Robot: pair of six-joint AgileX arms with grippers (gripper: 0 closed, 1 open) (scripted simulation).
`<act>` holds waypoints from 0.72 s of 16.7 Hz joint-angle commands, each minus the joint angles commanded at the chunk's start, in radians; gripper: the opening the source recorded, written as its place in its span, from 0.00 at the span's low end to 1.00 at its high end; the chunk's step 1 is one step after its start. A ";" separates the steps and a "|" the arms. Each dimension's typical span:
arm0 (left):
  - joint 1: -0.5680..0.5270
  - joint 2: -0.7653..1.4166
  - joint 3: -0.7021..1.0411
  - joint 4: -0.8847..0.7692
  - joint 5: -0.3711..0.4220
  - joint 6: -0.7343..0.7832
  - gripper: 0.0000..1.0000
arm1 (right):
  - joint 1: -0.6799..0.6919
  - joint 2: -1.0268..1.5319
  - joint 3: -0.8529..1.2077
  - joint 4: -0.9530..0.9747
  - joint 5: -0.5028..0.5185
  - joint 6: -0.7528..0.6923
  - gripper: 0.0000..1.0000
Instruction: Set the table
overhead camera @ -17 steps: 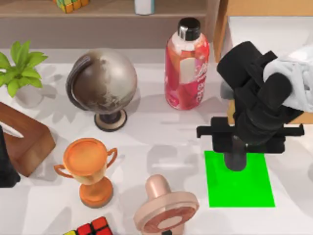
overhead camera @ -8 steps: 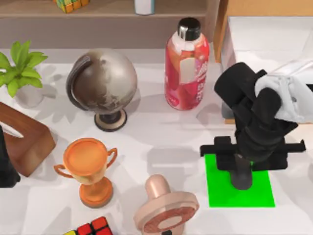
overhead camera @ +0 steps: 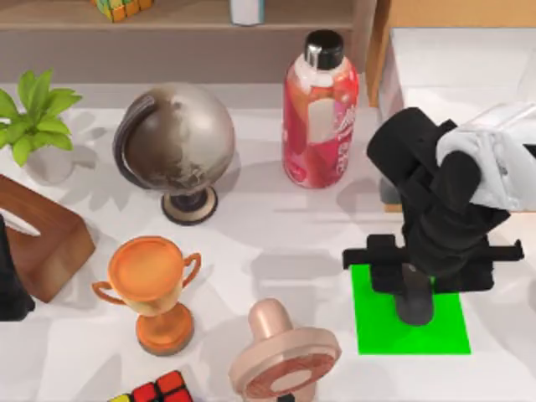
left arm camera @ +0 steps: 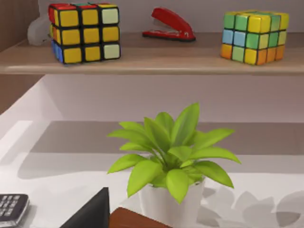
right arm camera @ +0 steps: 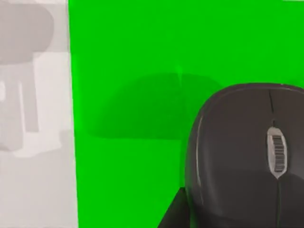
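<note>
Two arms are recorded at the table (overhead camera: 276,243). The left arm (overhead camera: 8,289) sits parked at the table's left edge, well apart from the right gripper (overhead camera: 414,295), and its grip state cannot be told. The right gripper is lowered over a bright green rectangle (overhead camera: 377,328) near the right side of the table. Directly beneath this gripper a dark grey mouse (right arm camera: 247,156) is seen on the green rectangle, its scroll wheel visible in the right wrist view. Whether the mouse is clamped or merely lies under the gripper cannot be told. The white tabletop borders the green rectangle and extends on every side of the gripper. Behind the gripper a light wooden cabinet (overhead camera: 452,12) is noted. Just to its left and farther back stands a red bottle (overhead camera: 320,117), upright. Farther left are a globe (overhead camera: 180,142), an orange trophy (overhead camera: 155,285) and a wooden box (overhead camera: 42,239). A potted plant (overhead camera: 33,117) stands farthest from the gripper.
</note>
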 joint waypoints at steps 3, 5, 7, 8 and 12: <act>0.000 0.000 0.000 0.000 0.000 0.000 1.00 | 0.000 0.000 0.000 0.000 0.000 0.000 0.68; 0.000 0.000 0.000 0.000 0.000 0.000 1.00 | 0.000 0.000 0.000 0.000 0.000 0.000 0.83; 0.000 0.000 0.000 0.000 0.000 0.000 1.00 | 0.000 0.000 0.000 0.000 0.000 0.000 0.98; 0.000 0.000 0.000 0.000 0.000 0.000 1.00 | 0.000 0.000 0.000 0.000 0.000 0.000 1.00; 0.000 0.000 0.000 0.000 0.000 0.000 1.00 | 0.000 0.000 0.000 0.000 0.000 0.000 1.00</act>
